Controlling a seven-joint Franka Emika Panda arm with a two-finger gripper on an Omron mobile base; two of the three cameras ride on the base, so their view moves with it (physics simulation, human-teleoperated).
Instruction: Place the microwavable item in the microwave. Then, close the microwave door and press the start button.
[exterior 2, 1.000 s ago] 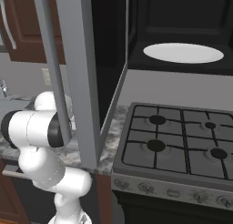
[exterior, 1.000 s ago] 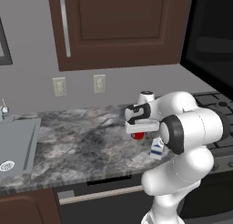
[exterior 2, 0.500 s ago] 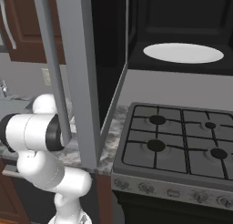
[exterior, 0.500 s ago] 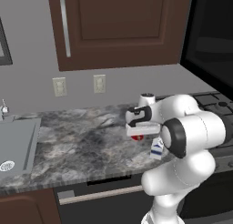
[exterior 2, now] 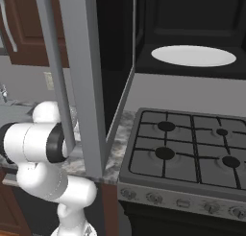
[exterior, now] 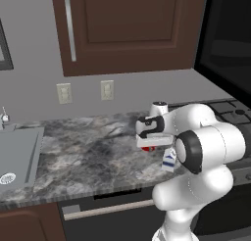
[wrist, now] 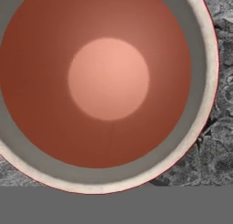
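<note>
Since a second ago my arm has eased slightly lower over the red cup (wrist: pixel 108 82). The tool (exterior: pixel 152 146) sits right above it on the marble table (exterior: pixel 88 154); I cannot tell whether the fingers have closed. A milk carton (exterior: pixel 169 159) stands just beside, at 4 o'clock. I judge I'm still on the grasp; next comes lifting toward the microwave (exterior 2: pixel 192 33), its door (exterior 2: pixel 81 76) swung open.

The white arm rises from the lower right of the left base view, elbow bent, reaching left with its gripper (exterior: pixel 148 148) pointing down mid-frame, fingers hidden.
</note>
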